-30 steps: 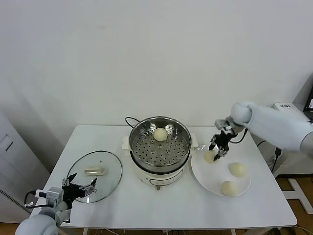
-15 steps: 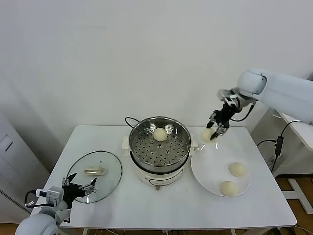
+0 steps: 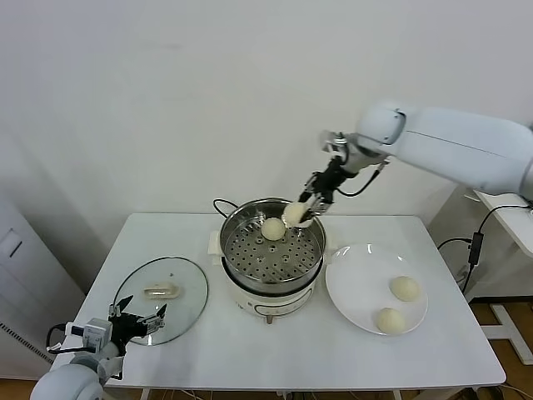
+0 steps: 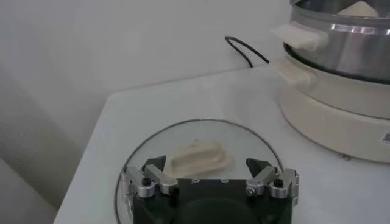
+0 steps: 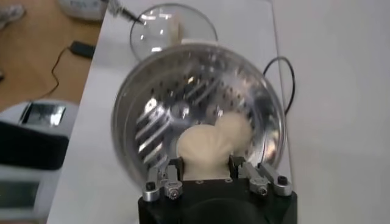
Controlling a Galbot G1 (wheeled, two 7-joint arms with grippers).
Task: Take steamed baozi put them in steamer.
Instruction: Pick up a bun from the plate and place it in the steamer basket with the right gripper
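My right gripper [image 3: 305, 210] is shut on a cream-white baozi [image 3: 295, 214] and holds it in the air over the back right rim of the steamer [image 3: 236, 265]. In the right wrist view the held baozi [image 5: 204, 155] sits between the fingers, above the perforated tray [image 5: 164, 115]. Another baozi [image 3: 272, 228] lies on the tray toward the back, also seen as baozi [image 5: 236, 126]. Two more baozi [image 3: 405, 288] [image 3: 388, 319] rest on the white plate [image 3: 354, 287]. My left gripper [image 3: 137, 321] hangs open, low at the table's front left, over the glass lid [image 4: 201, 131].
The glass lid [image 3: 166, 287] with its pale handle [image 4: 198, 158] lies flat to the left of the steamer. The steamer's black cord [image 3: 221, 205] loops behind the pot. The white wall stands close behind the table.
My right gripper has lifted one baozi off the plate and carried it up and left to above the steamer. The left arm has stayed still.
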